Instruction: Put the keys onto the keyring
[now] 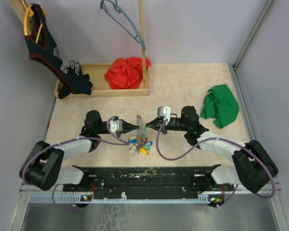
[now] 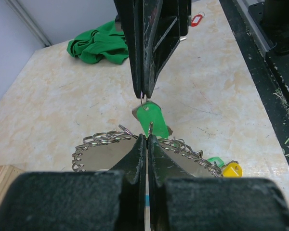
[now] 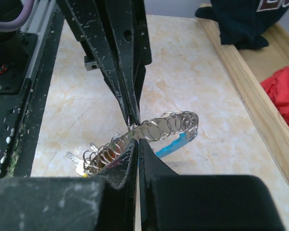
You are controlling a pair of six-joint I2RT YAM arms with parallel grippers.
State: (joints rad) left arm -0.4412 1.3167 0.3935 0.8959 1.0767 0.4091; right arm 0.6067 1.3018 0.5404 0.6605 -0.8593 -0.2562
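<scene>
The keyring (image 1: 140, 126) is held upright between both grippers at mid-table, a grey hoop strung with several small split rings (image 2: 98, 139) and with a light-blue section (image 3: 172, 147). My left gripper (image 1: 135, 126) is shut, its tips (image 2: 147, 136) pinching the hoop's edge. My right gripper (image 1: 147, 126) faces it, also shut. It nips the small ring of a green-tagged key (image 2: 152, 118) that hangs just past the hoop; that key is hidden in the right wrist view. Several keys (image 1: 138, 144) with blue, yellow, green and red heads lie bunched under the hoop.
A red-tagged key (image 2: 196, 20) lies alone near the black base rail (image 1: 144, 175). A green cloth (image 1: 220, 106) lies at the right. A wooden tray (image 1: 135, 91) at the back holds a red cloth (image 1: 127, 72). A dark shirt (image 1: 50, 53) and a grey-blue hanger (image 1: 123, 19) hang above it.
</scene>
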